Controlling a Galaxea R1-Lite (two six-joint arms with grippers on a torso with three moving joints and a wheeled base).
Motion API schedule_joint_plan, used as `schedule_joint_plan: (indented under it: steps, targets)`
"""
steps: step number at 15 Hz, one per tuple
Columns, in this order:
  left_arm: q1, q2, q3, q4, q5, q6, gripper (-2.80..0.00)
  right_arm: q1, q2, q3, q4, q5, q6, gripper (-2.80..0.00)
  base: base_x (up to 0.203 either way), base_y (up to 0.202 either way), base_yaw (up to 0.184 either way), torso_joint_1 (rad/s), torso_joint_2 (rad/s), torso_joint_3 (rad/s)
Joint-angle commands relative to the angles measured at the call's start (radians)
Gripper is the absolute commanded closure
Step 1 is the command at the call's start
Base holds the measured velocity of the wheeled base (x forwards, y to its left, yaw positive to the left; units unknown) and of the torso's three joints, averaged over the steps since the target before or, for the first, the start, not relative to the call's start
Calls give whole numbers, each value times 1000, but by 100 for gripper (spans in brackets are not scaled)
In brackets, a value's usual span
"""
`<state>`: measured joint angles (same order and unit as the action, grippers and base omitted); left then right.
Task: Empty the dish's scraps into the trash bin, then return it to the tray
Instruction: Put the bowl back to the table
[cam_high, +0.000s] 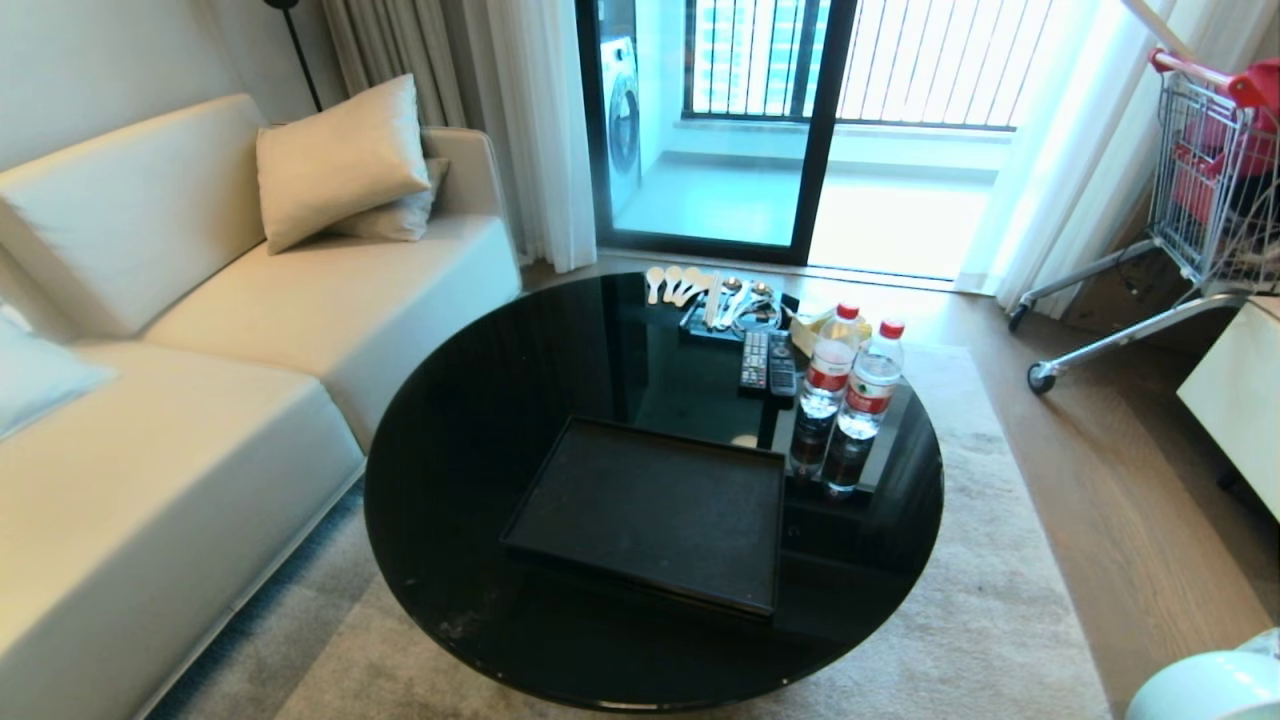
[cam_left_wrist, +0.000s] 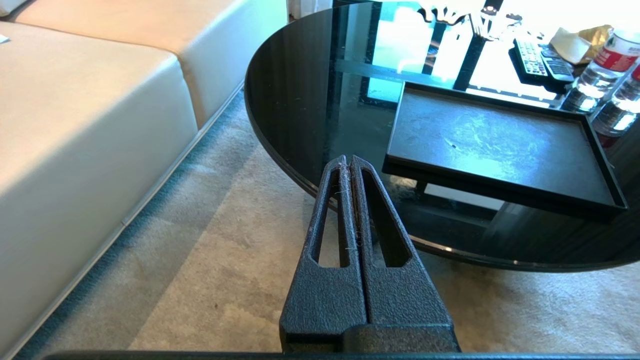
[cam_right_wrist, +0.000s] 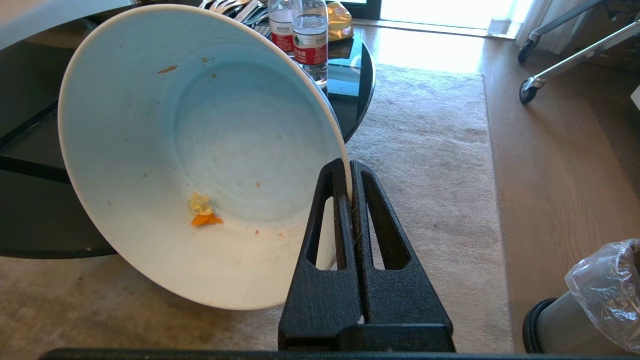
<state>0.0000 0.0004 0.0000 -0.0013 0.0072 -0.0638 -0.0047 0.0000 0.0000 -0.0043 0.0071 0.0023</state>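
Note:
In the right wrist view my right gripper (cam_right_wrist: 348, 162) is shut on the rim of the dish (cam_right_wrist: 200, 125), a white bowl held tilted over the carpet beside the table. The scraps (cam_right_wrist: 202, 212), one orange piece and one pale bit, cling low on its inner wall. The trash bin (cam_right_wrist: 575, 320), steel with a clear bag liner, stands on the wood floor off to the gripper's side. The black tray (cam_high: 650, 510) lies bare on the round table; the left wrist view shows the tray (cam_left_wrist: 500, 145) too. My left gripper (cam_left_wrist: 348, 159) is shut on nothing, over the carpet at the table's near edge.
The black glass table (cam_high: 480, 400) also carries two water bottles (cam_high: 850, 370), remotes (cam_high: 765, 362) and spoons at its far side. A cream sofa (cam_high: 200, 350) runs along the left. A shopping cart (cam_high: 1200, 170) stands at the far right.

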Motion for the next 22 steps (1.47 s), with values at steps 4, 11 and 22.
schedule_joint_plan:
  steps: [4, 11, 22]
  targets:
    - [0, 0, 0, 0, 0, -1, 0, 0, 0, 0, 0, 1, -4, 0, 0, 0, 0, 0, 0, 0]
    - [0, 0, 0, 0, 0, -1, 0, 3, 125, -116, 14, 104, -153, 0, 0, 0, 0, 0, 0, 0]
    - [0, 0, 0, 0, 0, -1, 0, 25, 1206, -845, 24, 131, -220, 0, 0, 0, 0, 0, 0, 0]
